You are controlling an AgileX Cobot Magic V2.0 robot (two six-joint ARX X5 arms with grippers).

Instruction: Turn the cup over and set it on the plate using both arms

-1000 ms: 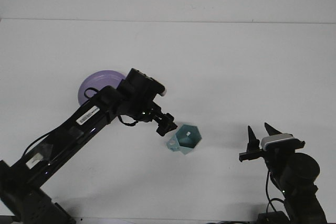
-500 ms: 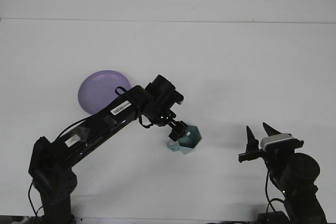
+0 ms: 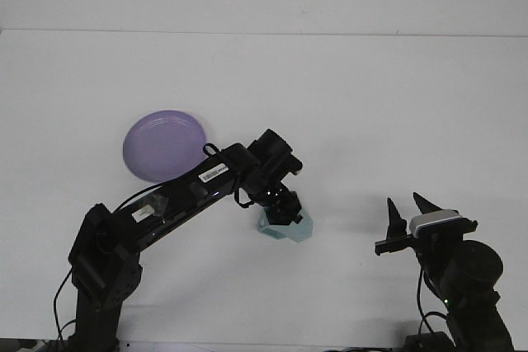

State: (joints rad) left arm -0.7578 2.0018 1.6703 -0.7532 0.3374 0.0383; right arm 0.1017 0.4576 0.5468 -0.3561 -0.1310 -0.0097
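Reaching down over the teal cup (image 3: 295, 227), left hand (image 3: 282, 210) sits right on top of it and hides most of it; whether its fingers are closed on the cup cannot be told. Cup lies on the white worktop (image 3: 371, 105), near centre. Purple plate (image 3: 162, 143) sits apart, up and to the left, beside the left arm. Right hand (image 3: 409, 214) raised at lower right, fingers spread, holding nothing.
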